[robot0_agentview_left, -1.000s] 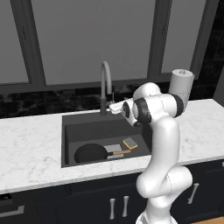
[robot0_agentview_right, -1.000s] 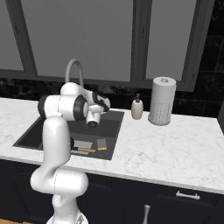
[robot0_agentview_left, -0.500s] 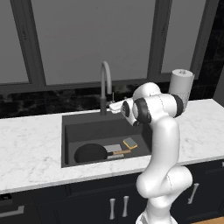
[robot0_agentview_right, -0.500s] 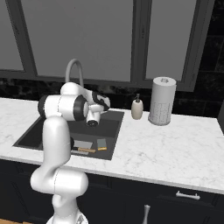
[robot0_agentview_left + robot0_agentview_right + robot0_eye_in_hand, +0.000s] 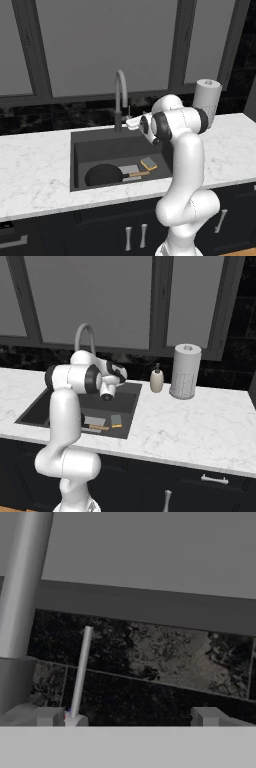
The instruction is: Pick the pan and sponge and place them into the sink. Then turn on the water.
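The black pan [image 5: 102,175] with its wooden handle lies in the dark sink [image 5: 80,142], and the yellow sponge [image 5: 148,163] rests to its right on the basin floor. In the right base view the sponge [image 5: 116,421] and the pan's handle [image 5: 98,427] show beside my arm. My gripper [image 5: 131,121] is open and empty, held level at the foot of the arched faucet [image 5: 120,92]. In the hand view the thin lever [image 5: 80,672] rises just inside my left fingertip [image 5: 50,716], with the faucet pipe [image 5: 22,587] further left. No water runs from the spout.
A paper towel roll [image 5: 185,371] and a soap bottle [image 5: 157,379] stand on the white marble counter [image 5: 200,416] right of the sink. A dark backsplash and window frames rise close behind the faucet. A pale drain plate [image 5: 94,421] lies in the basin.
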